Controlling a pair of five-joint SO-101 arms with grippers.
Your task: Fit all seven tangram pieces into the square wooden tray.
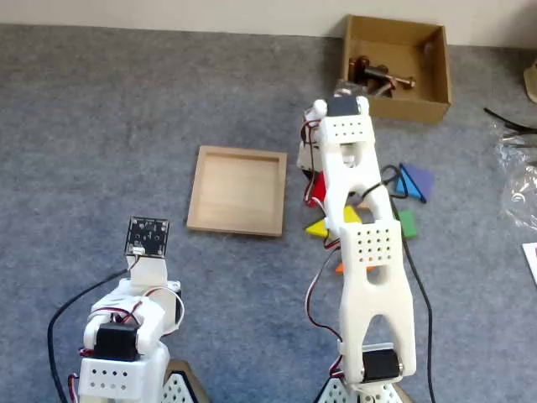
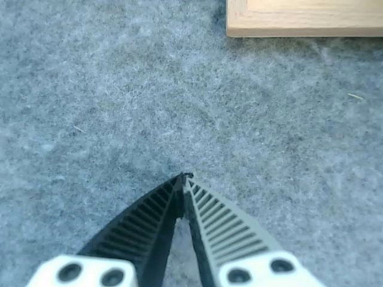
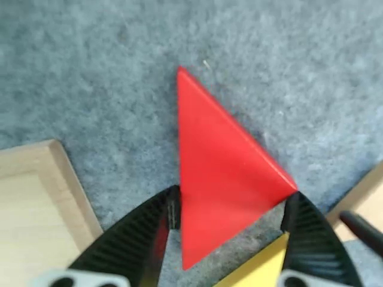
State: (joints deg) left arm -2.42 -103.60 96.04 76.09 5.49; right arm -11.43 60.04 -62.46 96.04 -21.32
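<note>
The square wooden tray [image 1: 236, 191] lies empty at the table's middle, and its corner [image 3: 36, 197] shows in the right wrist view. My right gripper [image 3: 233, 200] is shut on a red triangle [image 3: 221, 185], one finger [image 3: 152, 230] against its straight side and the other at its corner. A yellow piece [image 3: 257, 272] lies just beneath. From above, the red triangle [image 1: 315, 190] sits right of the tray, under the right arm [image 1: 361, 210]. Yellow [image 1: 317, 227], blue [image 1: 409, 182], purple [image 1: 424, 177], green [image 1: 407, 223] and orange [image 1: 340, 269] pieces lie around it. My left gripper [image 2: 182, 177] is shut on nothing over bare carpet, short of the tray's edge [image 2: 299, 25].
A cardboard box [image 1: 401, 107] with small items stands at the back right. Clear plastic [image 1: 520, 189] and black cables [image 1: 503, 117] lie at the right edge. The left arm [image 1: 130, 332] is folded back at the front left. Grey carpet covers the table.
</note>
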